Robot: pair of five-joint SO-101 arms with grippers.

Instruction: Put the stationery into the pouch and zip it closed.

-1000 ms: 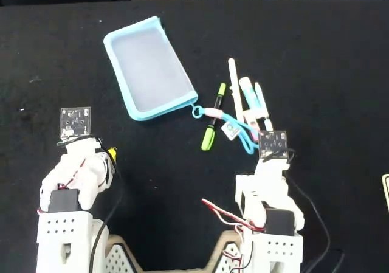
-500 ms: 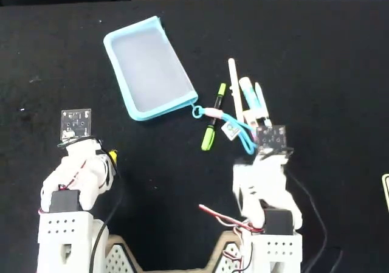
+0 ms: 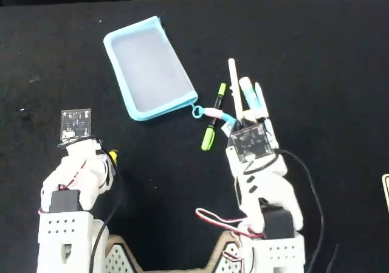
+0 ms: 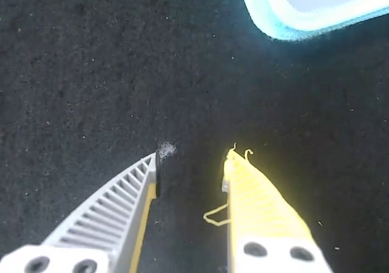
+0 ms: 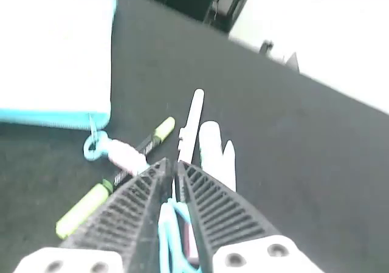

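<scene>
The light blue pouch [image 3: 149,66] lies flat at the back left, its zipper pull ring [image 3: 197,111] tied to a pink charm [image 3: 213,113] and a blue strap. A green-and-black highlighter [image 3: 213,126] and several white pens [image 3: 234,84] lie beside it. My right arm [image 3: 261,182] leans over the strap's near end. My right gripper [image 5: 174,168] is shut, its black tips just short of the white pen [image 5: 191,118] and highlighter [image 5: 115,185], with the pouch [image 5: 48,54] beyond. My left gripper [image 4: 191,163] stands open above bare cloth, near the pouch corner [image 4: 316,11].
The table is covered in black cloth [image 3: 328,72]. My left arm [image 3: 76,176] rests at the front left, well short of the pouch. A pale object [image 3: 386,191] shows at the right edge. There is free room on the far right and the far left.
My right arm has swung forward and a little left, so its wrist now covers the near end of the blue strap. The left arm and the stationery have stayed put.
</scene>
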